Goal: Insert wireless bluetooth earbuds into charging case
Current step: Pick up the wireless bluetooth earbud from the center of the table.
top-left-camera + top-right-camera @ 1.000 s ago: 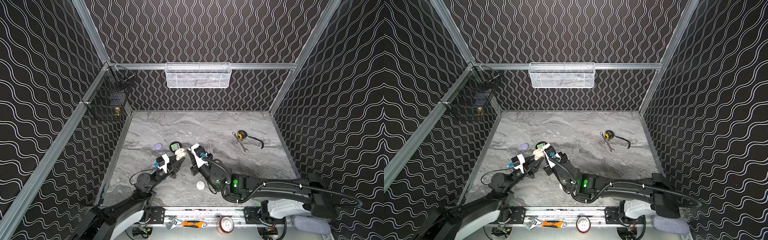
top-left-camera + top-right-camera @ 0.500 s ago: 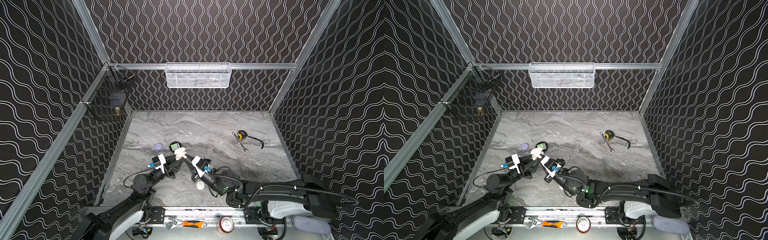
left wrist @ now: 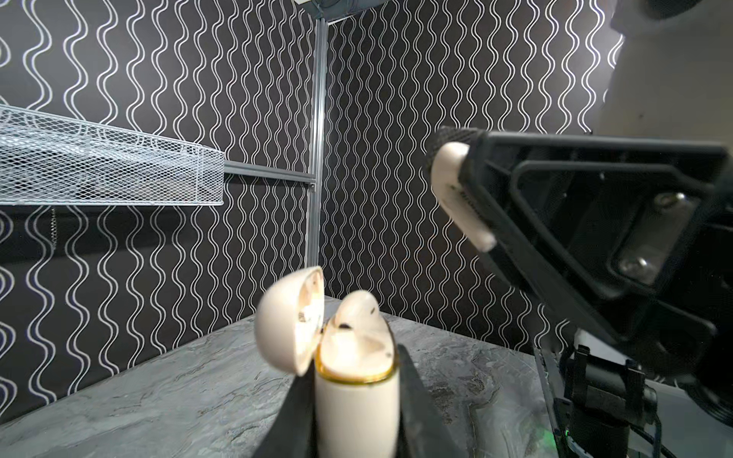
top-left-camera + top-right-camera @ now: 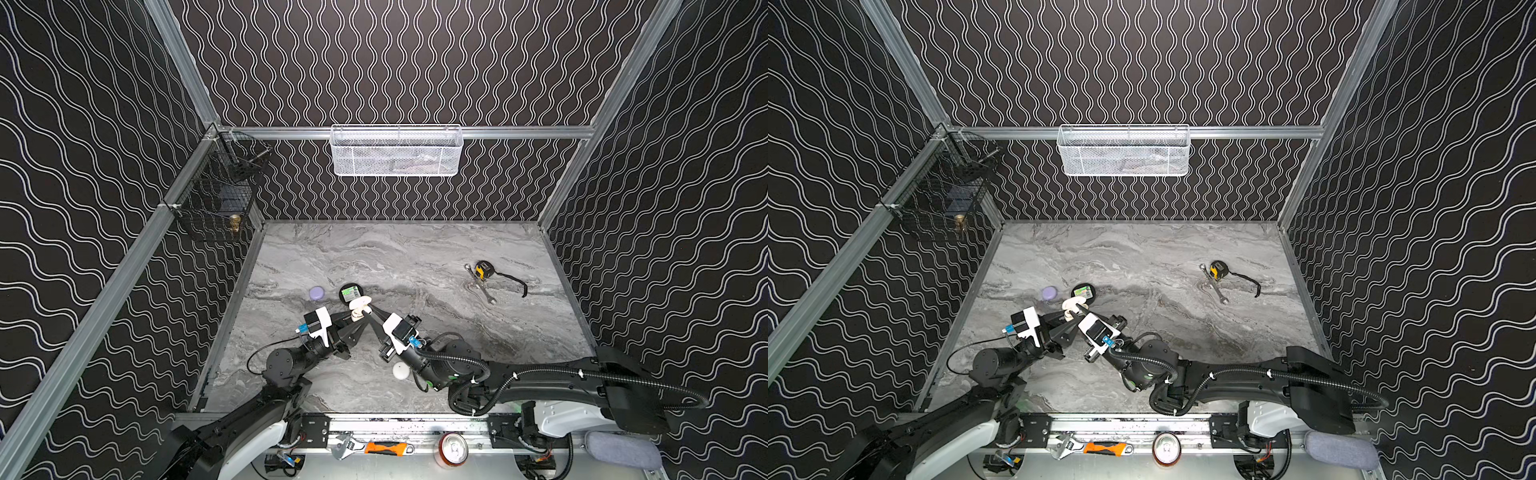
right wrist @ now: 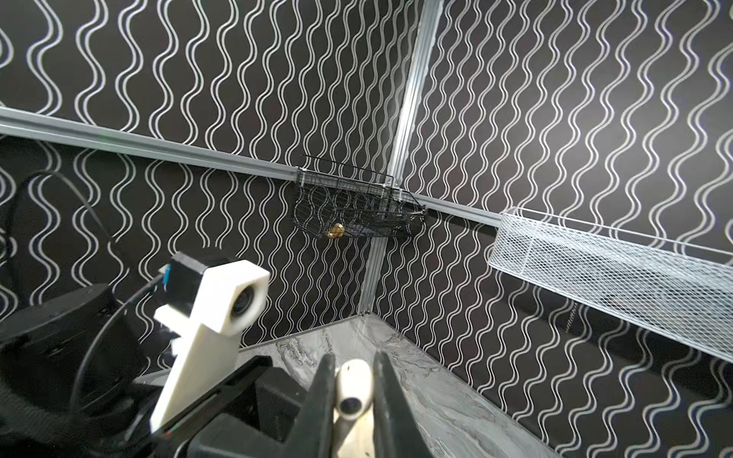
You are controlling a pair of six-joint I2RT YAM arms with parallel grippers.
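My arms (image 4: 286,365) are matte black, with white shells (image 4: 557,419) at the base. Each wrist wears a white camera bracket (image 5: 206,317) with a blue plug (image 5: 165,274). A ribbed black hose (image 4: 453,358) runs along my right arm. My jaws are black, with silver screws (image 3: 670,200).

We are working over the left half of the table (image 4: 415,257).
We are holding the open case (image 3: 357,396) upright in the left gripper (image 4: 356,319), a first earbud (image 3: 357,313) sitting in it, and a second earbud (image 3: 456,190) in the right gripper (image 4: 367,309) just beside its lid. Behind them a tin (image 4: 351,293) is lying, a closed case (image 4: 316,293) to its left; a tape measure (image 4: 482,270) and wrench (image 4: 483,287) are lying close together, to the right.
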